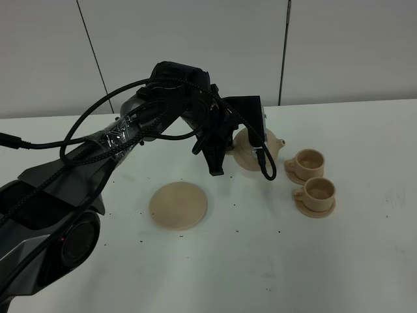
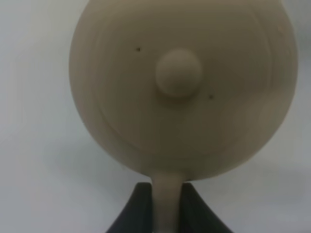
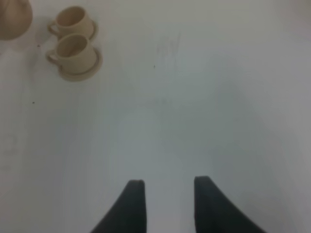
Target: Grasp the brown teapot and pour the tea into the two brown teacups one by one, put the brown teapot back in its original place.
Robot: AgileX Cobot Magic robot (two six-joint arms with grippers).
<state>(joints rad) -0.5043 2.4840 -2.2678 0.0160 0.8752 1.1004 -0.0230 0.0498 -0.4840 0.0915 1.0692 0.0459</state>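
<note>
Left wrist view: left end effector (image 2: 167, 193) clenched on brown teapot (image 2: 182, 87) handle. Spout (image 1: 279, 143) aims at far teacup (image 1: 309, 160), just beside it. Right end effector (image 3: 167, 190) released, empty.

Lab-like robot test bench: white table (image 1: 365, 261), plain grey panelled wall (image 1: 195, 39).

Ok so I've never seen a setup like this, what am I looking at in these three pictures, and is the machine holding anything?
It's a two-armed robot at a white table. The wide picture comes from a camera mounted high; the other two from cameras on the wrists. The left end effector is shut on the handle of the brown teapot, off its round plate, beside the far teacup and the near teacup on saucers. The right end effector is open, holding nothing.
</note>
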